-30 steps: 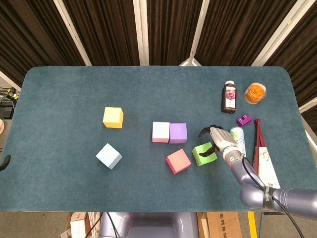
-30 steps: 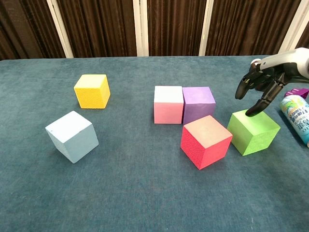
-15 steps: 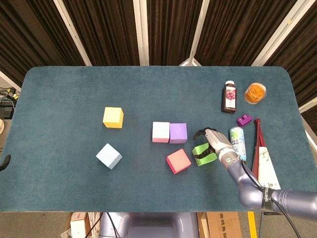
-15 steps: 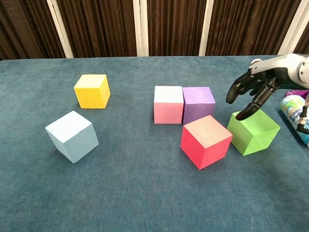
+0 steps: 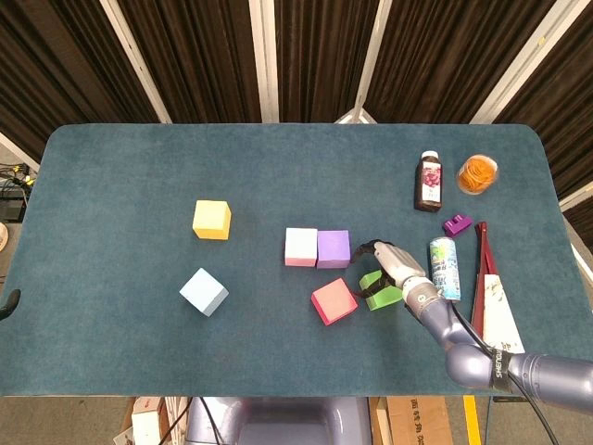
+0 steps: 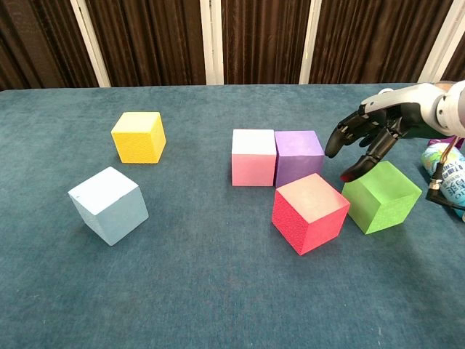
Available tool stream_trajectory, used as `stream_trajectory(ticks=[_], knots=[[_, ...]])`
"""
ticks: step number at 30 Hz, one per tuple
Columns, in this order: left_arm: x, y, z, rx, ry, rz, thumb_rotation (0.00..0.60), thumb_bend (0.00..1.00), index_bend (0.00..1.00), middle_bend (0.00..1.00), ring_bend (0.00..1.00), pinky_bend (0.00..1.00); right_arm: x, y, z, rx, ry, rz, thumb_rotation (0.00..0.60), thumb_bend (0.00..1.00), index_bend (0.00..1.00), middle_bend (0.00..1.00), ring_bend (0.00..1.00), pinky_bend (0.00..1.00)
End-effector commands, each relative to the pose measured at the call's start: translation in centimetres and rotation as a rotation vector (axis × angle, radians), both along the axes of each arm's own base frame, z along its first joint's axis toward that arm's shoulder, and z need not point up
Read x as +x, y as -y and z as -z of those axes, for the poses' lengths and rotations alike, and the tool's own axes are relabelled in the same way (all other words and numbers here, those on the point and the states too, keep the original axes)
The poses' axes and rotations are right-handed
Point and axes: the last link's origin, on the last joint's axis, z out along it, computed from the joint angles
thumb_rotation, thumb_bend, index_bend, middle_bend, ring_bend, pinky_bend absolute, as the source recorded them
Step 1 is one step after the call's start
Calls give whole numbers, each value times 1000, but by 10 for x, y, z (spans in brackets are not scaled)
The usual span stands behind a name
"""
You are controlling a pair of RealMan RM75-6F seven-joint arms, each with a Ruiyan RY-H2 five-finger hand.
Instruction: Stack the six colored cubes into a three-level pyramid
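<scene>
While the six cubes all lay singly on the bench (image 5: pixel 120 176), nothing yet stacked, the pyramid had to be judged as barely begun.

Well to the left of the fingers sat the yellow cube (image 6: pixel 138 137) and, nearer the robot, the pale blue cube (image 6: pixel 108 205), turned at an angle; both were far from the rest, probably waiting to be fetched later. Closer to the fingers, the pink cube (image 6: pixel 253 157) and the purple cube (image 6: pixel 298 156) stood touching side by side, which reads as the start of a bottom row. Just below and left of the fingers lay the red cube (image 6: pixel 309 212), skewed and near the green cube (image 6: pixel 382 196), which sat directly under the fingertips.

The right hand (image 6: pixel 372 131) hung over the green cube's far left corner with its fingers (image 6: pixel 360 166) spread and curved downward, holding nothing; the lowest fingertip looked to be at or just off the cube's top edge, and I could not tell whether it touched. It seemed to be moving past that cube toward the purple cube. Of the left hand only a fingertip was in view.

Counted: six cubes, one of each colour. To the right of the fingers lay one can (image 5: pixel 445 267), and beyond it one dark bottle (image 5: pixel 428 182).
</scene>
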Motion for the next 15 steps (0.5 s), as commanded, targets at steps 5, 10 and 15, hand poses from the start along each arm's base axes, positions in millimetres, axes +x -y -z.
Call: stream_trajectory(ticks=[5, 10, 15], knots=[[0, 0, -1, 2, 3, 0, 600, 364, 111, 0, 0, 0, 3, 0, 3, 15, 16, -3, 600, 153, 382, 276, 97, 0], [0, 0, -1, 1, 4, 1, 600, 364, 111, 0, 0, 0, 6, 1, 4, 23, 27, -6, 600, 153, 382, 276, 98, 0], [-1, 0, -2, 4, 6, -1, 600, 364, 111, 0, 0, 0, 11, 2, 6, 28, 48, -9, 600, 152, 382, 276, 99, 0]])
